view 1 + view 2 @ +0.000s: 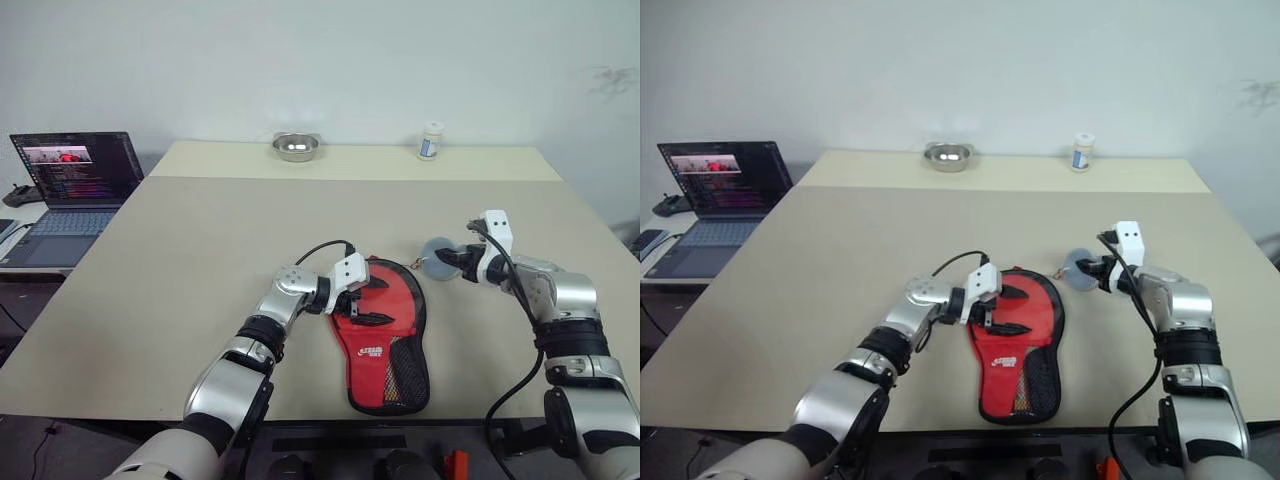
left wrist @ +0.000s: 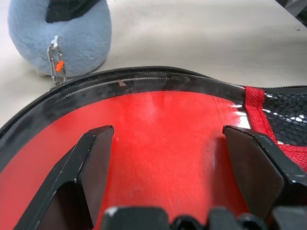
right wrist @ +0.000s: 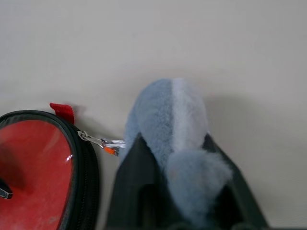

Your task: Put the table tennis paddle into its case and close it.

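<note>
The case (image 1: 385, 335) lies flat on the worktop (image 1: 200, 260) in front of the robot, red face up, its rounded end away from the robot and the mesh patch at the near, narrow end. I can't make out the paddle itself; it may already be inside. The left gripper (image 1: 362, 305) rests on the red face with its jaws spread wide and nothing between them, pinning the case down. Just beside the rounded end, the right gripper (image 3: 184, 163) has its jaws closed on a fluffy grey-blue pom-pom (image 3: 175, 124), which hangs by a small metal clip (image 3: 103, 142) from the zip at the case's edge.

This looks like the closing step, with the pom-pom serving as the zip pull. To do it well, I'd say the right arm should draw the pull along the curve of the black edging, not straight away from it, while the left keeps firm downward pressure so the soft case doesn't slide or bunch.
</note>
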